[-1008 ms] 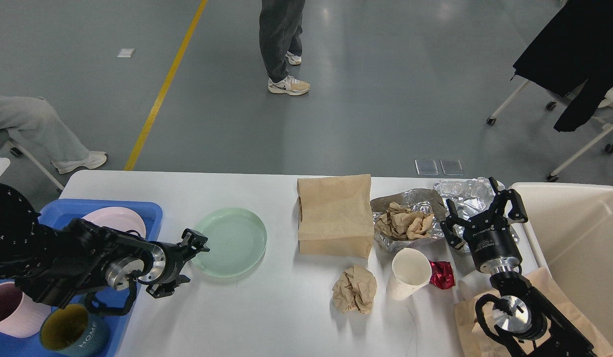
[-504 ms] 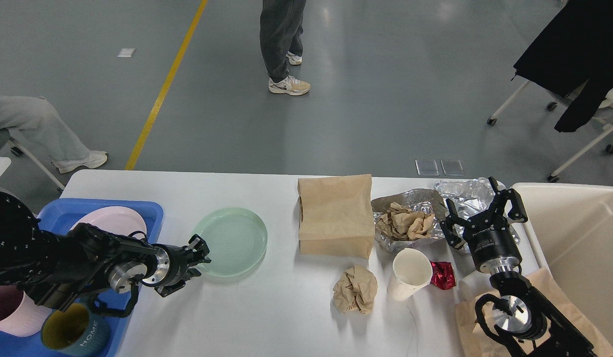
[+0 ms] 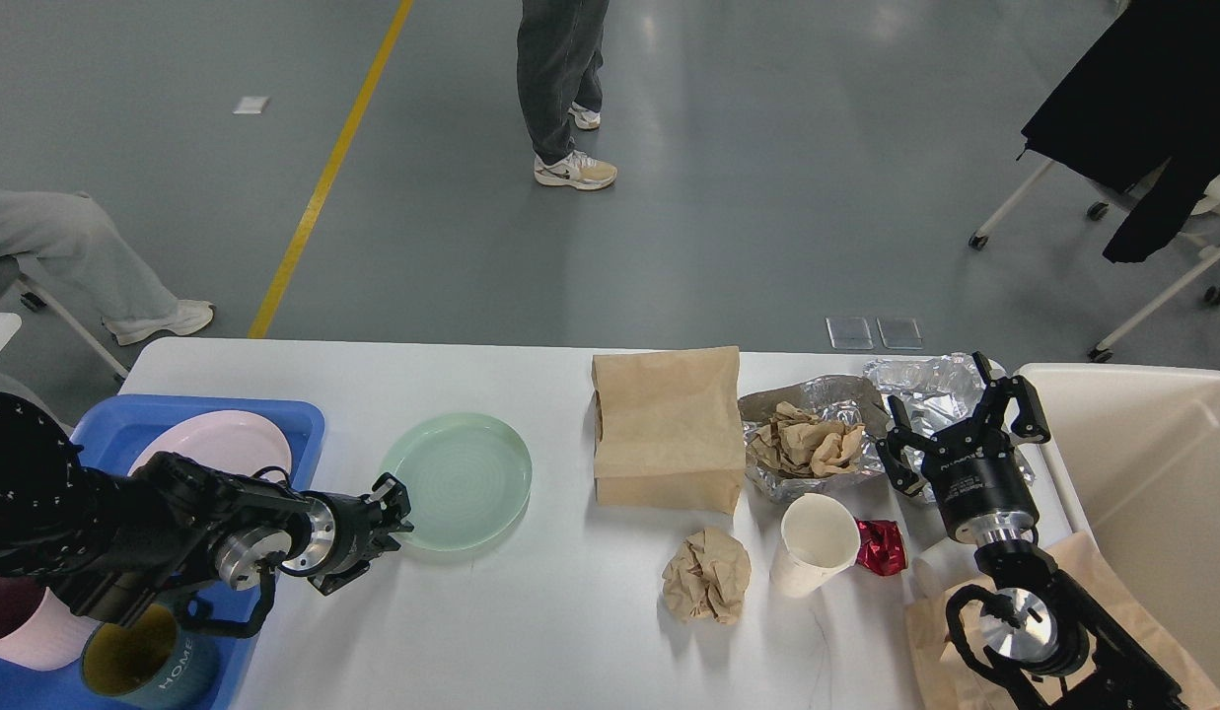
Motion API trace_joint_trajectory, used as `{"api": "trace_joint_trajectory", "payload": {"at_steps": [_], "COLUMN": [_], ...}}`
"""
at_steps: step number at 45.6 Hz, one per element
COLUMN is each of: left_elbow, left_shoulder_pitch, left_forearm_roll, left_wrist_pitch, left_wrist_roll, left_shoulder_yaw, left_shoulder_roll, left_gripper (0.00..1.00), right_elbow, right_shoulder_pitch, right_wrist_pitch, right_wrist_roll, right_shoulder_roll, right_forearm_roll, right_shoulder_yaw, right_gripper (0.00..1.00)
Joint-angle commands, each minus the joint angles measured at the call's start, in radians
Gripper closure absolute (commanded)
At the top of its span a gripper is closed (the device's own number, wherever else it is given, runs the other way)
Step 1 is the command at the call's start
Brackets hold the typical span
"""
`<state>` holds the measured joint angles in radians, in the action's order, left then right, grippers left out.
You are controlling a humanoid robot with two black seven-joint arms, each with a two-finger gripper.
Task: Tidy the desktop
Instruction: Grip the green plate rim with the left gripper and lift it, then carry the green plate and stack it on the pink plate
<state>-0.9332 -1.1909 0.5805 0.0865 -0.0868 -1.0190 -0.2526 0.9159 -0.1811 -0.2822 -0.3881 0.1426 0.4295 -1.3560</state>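
Nearest, bottom left: blue tray [image 3: 304,419] with a dark mug [image 3: 141,663] and pink plate [image 3: 215,444]. Left gripper [image 3: 385,523] sits low over the desktop [image 3: 531,631], at the near-left rim of the green plate [image 3: 459,480]; fingers narrow, contact with rim unclear. Mid-desk: crumpled paper ball [image 3: 708,575], paper cup [image 3: 815,542], red wrapper [image 3: 881,545]. Right gripper [image 3: 965,424] points level, towards the far side, fingers spread wide, empty, above the foil [image 3: 915,380]. Further back: brown bag [image 3: 669,429]. Cream bin [image 3: 1152,473] at right edge.
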Motion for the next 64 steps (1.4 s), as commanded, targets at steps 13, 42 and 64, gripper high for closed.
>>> {"api": "trace_joint_trajectory", "payload": {"at_steps": [13,42,64], "left_elbow": [0.02,-0.206,-0.662], "left_shoulder_pitch": [0.016,-0.202,-0.952], "left_forearm_roll": [-0.001,0.001,-0.002], "left_wrist_pitch": [0.001,0.041,0.271], "left_wrist_roll": [-0.001,0.002,0.067], "left_shoulder_yaw": [0.002,-0.036,-0.493], "left_shoulder_roll": [0.009,-0.091,-0.275], "left_gripper": [0.92,1.0,1.0], "right_elbow": [0.0,0.0,0.0], "right_shoulder_pitch": [0.0,0.0,0.0], "right_wrist_pitch": [0.0,0.0,0.0], "right_wrist_roll": [0.0,0.0,0.0], "right_shoulder_roll": [0.0,0.0,0.0], "right_forearm_roll": [0.0,0.0,0.0], "right_shoulder_yaw": [0.0,0.0,0.0], "right_gripper": [0.0,0.0,0.0]}}
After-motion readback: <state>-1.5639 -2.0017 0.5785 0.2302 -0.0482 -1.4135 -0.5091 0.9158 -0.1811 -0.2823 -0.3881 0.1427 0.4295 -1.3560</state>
